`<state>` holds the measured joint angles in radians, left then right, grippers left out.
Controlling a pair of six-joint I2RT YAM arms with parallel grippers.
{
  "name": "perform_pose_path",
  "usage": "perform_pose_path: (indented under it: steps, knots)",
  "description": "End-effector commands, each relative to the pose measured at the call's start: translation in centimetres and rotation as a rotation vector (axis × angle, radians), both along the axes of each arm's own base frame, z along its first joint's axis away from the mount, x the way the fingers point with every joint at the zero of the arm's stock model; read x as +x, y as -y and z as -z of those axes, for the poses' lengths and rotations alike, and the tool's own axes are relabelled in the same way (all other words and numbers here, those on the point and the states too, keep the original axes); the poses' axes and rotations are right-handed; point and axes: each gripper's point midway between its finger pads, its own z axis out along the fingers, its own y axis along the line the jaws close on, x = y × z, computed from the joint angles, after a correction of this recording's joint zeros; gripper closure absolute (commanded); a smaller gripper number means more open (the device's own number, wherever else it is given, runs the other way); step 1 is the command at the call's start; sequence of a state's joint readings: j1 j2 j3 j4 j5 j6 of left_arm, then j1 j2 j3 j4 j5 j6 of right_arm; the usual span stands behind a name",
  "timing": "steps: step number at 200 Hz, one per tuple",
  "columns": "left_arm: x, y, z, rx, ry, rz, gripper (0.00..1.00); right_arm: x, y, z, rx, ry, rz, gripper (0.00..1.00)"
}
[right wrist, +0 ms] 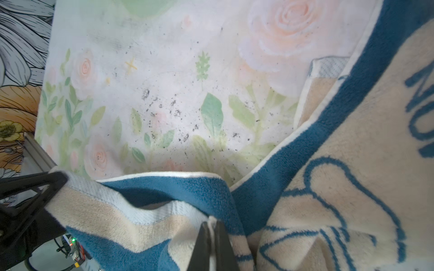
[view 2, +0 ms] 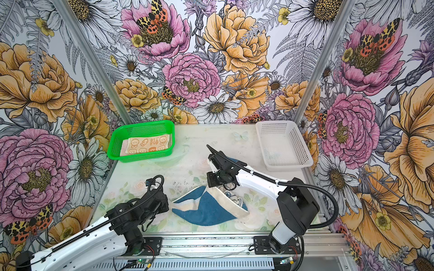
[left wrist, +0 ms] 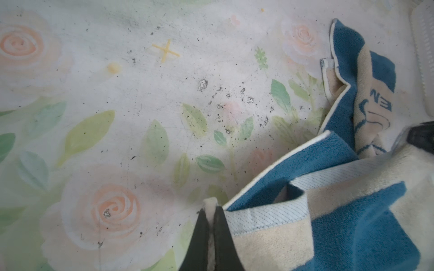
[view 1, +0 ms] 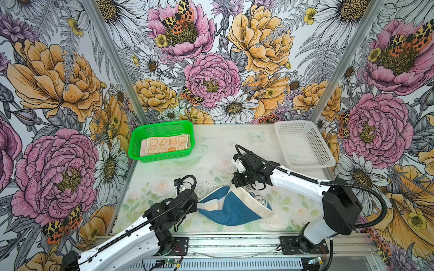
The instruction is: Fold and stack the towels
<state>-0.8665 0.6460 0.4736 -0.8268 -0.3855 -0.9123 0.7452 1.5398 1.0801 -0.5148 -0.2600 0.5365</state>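
Right gripper [right wrist: 212, 224] pinching, blue towel [view 1: 232, 211] rumpled, cream-bordered

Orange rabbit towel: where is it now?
In both top views the orange towel lies folded inside the green basket at far left, level with the white basket at far right.

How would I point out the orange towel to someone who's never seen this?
At the table's back left corner stands a green basket. The orange towel lies folded inside it, printed with orange rabbits, unlike the crumpled blue towel out front.
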Motion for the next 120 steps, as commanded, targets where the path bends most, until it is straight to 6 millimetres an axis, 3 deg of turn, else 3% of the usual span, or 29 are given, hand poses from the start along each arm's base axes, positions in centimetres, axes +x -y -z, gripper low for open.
perform_pose_path:
  steps: [1,13,32,62,88,120]
  knots:
    - [0.7,0.5,-1.8,-0.012,0.054,0.008,1.00,-1.1,0.6,-3.7,0.073,0.084,-0.017,1.00]
    - [0.7,0.5,-1.8,-0.010,0.055,0.013,1.00,-2.2,1.5,-4.4,0.093,0.097,-0.008,1.00]
    - [0.7,0.6,-1.8,-0.005,0.059,0.018,1.00,-4.8,3.2,-3.8,0.112,0.077,0.006,1.00]
    - [0.9,0.8,-1.7,0.005,0.060,0.031,1.00,-9.8,6.0,0.5,0.093,-0.022,0.039,1.00]
    - [1.0,0.9,-1.0,0.033,0.044,0.039,1.00,-12.1,8.2,3.2,0.078,-0.058,0.099,1.00]
    - [1.3,1.0,-0.1,0.078,0.015,0.031,1.00,-12.6,9.2,4.1,0.074,-0.062,0.133,0.76]
